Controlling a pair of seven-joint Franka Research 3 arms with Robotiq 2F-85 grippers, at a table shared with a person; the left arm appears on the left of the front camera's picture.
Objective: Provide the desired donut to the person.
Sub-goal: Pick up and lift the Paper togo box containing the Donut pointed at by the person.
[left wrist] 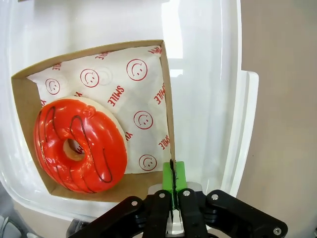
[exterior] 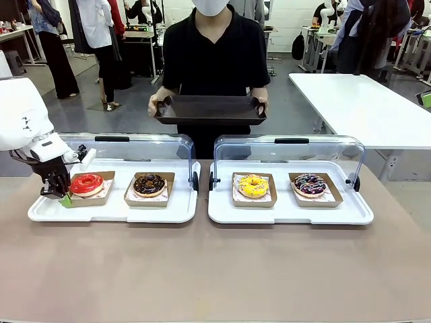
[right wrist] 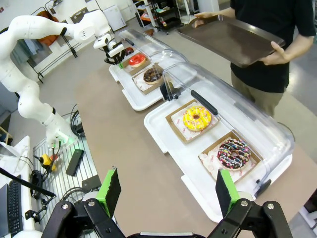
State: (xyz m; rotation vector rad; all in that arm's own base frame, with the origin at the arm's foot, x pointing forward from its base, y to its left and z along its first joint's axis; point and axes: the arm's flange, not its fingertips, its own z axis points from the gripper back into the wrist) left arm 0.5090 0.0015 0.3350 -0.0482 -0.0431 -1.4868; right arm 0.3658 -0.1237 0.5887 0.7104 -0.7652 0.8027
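- Gripper on the left arm (left wrist: 173,171) is clamped tight on the side wall of the cardboard tray (left wrist: 167,99) that holds the red-glazed donut (left wrist: 79,151). Its green pads (left wrist: 180,173) pinch the card near one corner.
- That donut sits on smiley-print paper (left wrist: 143,89) in the carton, at the left end of the left white tray (exterior: 114,212). A chocolate donut (exterior: 149,184) sits just beside it in its own carton.
- Right white tray (exterior: 289,214) has a yellow donut (exterior: 253,186) and a dark sprinkled donut (exterior: 309,184). The clear lids (exterior: 128,145) on both trays are flipped up at the back.
- Right gripper (right wrist: 168,191) hangs high over the table (exterior: 215,269), jaws wide apart, nothing between them.
- Person (exterior: 215,54) in black stands at the far side, holding a dark serving tray (exterior: 210,110) level in both hands, behind the lids.
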